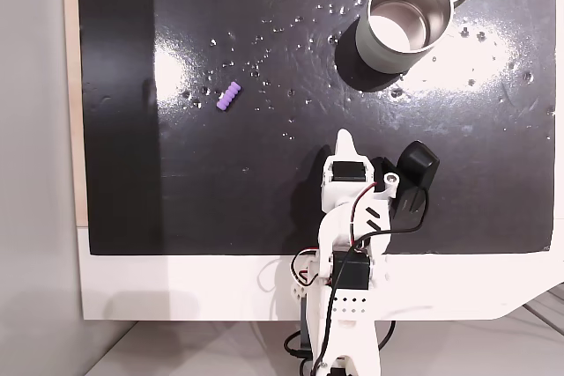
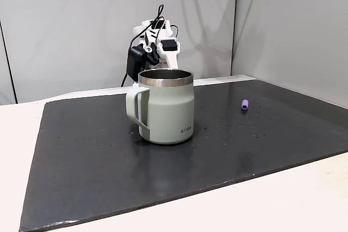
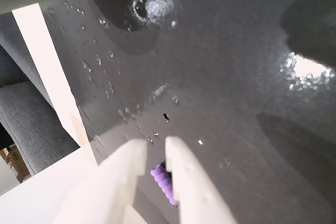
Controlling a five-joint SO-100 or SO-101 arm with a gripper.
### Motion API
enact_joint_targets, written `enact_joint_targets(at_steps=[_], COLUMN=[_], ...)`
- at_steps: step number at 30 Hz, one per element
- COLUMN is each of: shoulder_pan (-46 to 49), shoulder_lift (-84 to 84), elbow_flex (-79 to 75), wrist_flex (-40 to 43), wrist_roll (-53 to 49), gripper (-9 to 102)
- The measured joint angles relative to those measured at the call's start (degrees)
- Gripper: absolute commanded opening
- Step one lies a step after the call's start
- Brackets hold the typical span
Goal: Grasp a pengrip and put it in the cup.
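1. In the wrist view, the gripper [image 3: 156, 149] fills the bottom centre, its jaws slightly parted and holding nothing, the pengrip [image 3: 162, 181] seen between and beyond them.
2. In a fixed view, the pengrip [image 1: 228, 96] lies on the black mat [image 1: 220, 191], centre-left.
3. The cup [image 1: 410, 19] stands upright, upper right.

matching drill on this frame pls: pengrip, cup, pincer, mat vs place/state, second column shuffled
Things:
1. pengrip
2. cup
3. pincer
4. mat

Place or state:
A. black, dotted with glinting specks, covers the table
B. upright at the top right of a fixed view, nothing inside
C. lies flat on the mat, left of the arm in a fixed view
D. white, tips almost together in the wrist view, holding nothing

Pairs: 1-C, 2-B, 3-D, 4-A
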Motion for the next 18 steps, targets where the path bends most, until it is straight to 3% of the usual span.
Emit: enact_joint_targets(at_steps=[13, 18], shoulder_pan=[-2.2, -7.91], shoulder_lift=[0.0, -5.8], elbow_flex=[-0.35, -10.28], wrist_flex=[0.44, 2.37], wrist_roll=[-1.32, -3.78], gripper=[0, 0])
